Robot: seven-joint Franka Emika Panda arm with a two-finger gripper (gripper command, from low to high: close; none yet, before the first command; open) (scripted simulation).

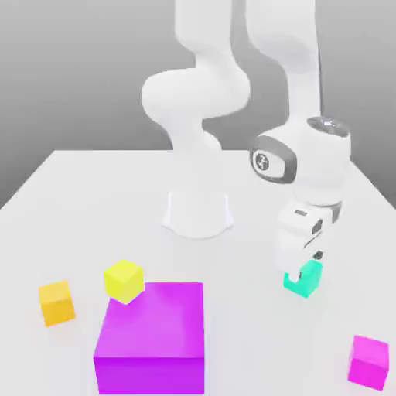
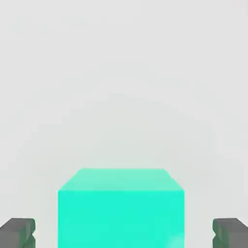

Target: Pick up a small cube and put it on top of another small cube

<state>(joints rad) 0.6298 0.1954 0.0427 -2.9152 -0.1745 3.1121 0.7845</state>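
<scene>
One teal cube [image 1: 305, 278] sits on the white counter [image 1: 85, 201], toward the exterior view's right and in the middle depth of the surface. It is small, matte, plain on every visible face, with sharp edges. The hand [image 1: 303, 267] is directly over it, fingers reaching down around its upper part. In the hand view the teal cube [image 2: 121, 208] lies between the two dark grey fingertips [image 2: 18, 232], with a clear gap of bare counter on each side, so the hand is open and not touching the cube's sides.

Count of small cubes: four in all. Besides the teal one there is one pink cube [image 1: 368, 361] at the near right, well apart from it; one yellow cube [image 1: 124, 280] to the left; and one orange cube [image 1: 57, 302] farther left again. All are matte and unmarked.

One large purple block [image 1: 151, 339] stands at the near edge, left of centre, box-shaped, flat-topped, much bigger than any cube. The yellow cube sits on top of it, at its far left corner.

One robot arm [image 1: 232, 85], smooth glossy white with rounded joints and a grey wrist ring, rises from a round white base [image 1: 197, 213] at the counter's far middle.
</scene>
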